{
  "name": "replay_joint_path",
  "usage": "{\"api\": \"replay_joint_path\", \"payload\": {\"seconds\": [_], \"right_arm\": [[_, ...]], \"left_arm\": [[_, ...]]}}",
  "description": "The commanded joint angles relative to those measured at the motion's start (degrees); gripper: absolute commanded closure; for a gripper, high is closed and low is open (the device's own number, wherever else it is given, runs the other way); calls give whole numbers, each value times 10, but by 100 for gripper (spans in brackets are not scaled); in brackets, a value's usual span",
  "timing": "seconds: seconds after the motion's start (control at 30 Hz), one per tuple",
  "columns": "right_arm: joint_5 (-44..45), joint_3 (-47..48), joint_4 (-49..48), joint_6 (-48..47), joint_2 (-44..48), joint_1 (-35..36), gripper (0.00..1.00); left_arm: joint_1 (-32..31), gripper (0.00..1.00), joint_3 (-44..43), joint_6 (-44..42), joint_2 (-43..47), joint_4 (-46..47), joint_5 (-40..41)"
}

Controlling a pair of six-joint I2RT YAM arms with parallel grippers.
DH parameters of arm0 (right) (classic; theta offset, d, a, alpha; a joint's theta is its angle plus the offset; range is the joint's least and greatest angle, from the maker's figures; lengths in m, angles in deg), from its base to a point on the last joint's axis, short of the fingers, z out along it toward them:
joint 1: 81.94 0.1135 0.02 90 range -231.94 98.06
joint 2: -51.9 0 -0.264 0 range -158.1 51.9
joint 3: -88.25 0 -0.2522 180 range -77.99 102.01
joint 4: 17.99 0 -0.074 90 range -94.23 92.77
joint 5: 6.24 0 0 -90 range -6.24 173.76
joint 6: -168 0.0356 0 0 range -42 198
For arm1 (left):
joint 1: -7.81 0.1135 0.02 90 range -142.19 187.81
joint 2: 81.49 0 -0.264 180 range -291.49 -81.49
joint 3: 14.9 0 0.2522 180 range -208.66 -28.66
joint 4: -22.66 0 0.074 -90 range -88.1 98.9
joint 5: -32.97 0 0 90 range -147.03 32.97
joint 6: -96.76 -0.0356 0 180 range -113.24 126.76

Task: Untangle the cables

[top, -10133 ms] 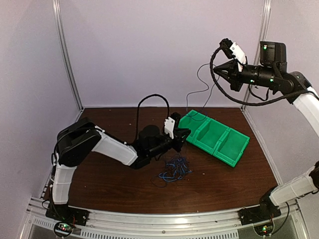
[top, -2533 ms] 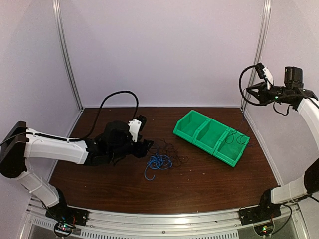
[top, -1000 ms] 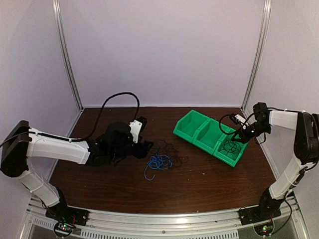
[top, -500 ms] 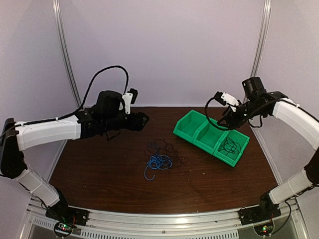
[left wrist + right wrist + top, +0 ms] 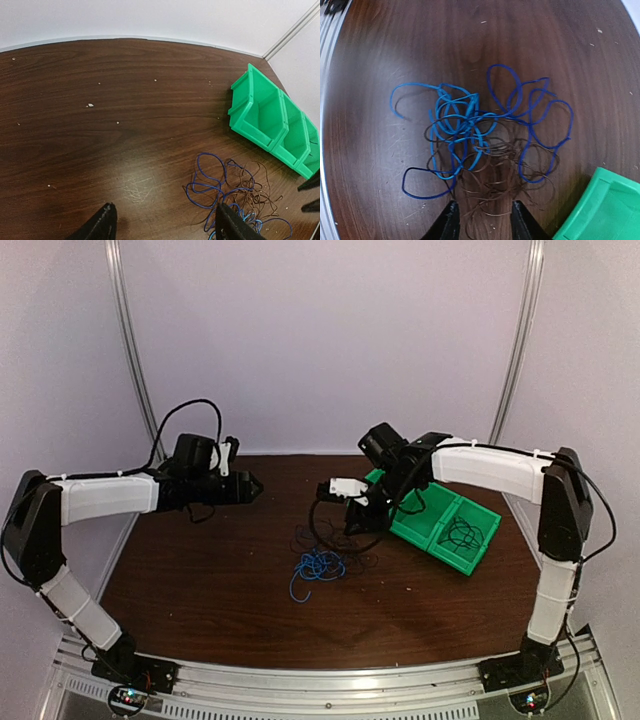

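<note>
My right pincer (image 5: 482, 220) part open, empty, hovering over cables (image 5: 480, 145), heap mid-frame, near green bin (image 5: 600, 210) at lower right. My left pincer (image 5: 165, 224) part open, empty. Risk: blue and dark loops interlocked; closing on several drags whole knot, tightens it

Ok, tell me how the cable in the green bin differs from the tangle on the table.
The cable in the bin lies alone in the right-end compartment of the green bin. The tangle lies on the bare table, left of the bin. The cable in the bin is all black, while the tangle mixes blue and dark wires. The cable in the bin looks like one free coil, but the tangle's loops interlace. Both are thin, looped wire.
</note>
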Motion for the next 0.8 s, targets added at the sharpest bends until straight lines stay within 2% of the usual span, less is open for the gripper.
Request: {"api": "replay_joint_path", "payload": {"seconds": [0.0, 0.13, 0.4, 0.5, 0.67, 0.77], "right_arm": [[27, 12, 79, -121, 0, 33, 58], [94, -43, 55, -179, 34, 63, 46], [173, -45, 47, -210, 11, 100, 46], [180, -42, 34, -208, -4, 109, 49], [177, -35, 9, -195, -16, 122, 61], [162, -32, 1, -188, -12, 129, 76]], "left_arm": [[13, 32, -10, -1, 17, 8, -30], [16, 32, -15, 0, 22, 4, -51], [28, 32, -16, 8, 30, 4, -74], [31, 32, -15, 8, 34, 4, -74], [37, 32, -15, 8, 37, 4, -81], [38, 32, -16, 5, 37, 4, -84]]}}
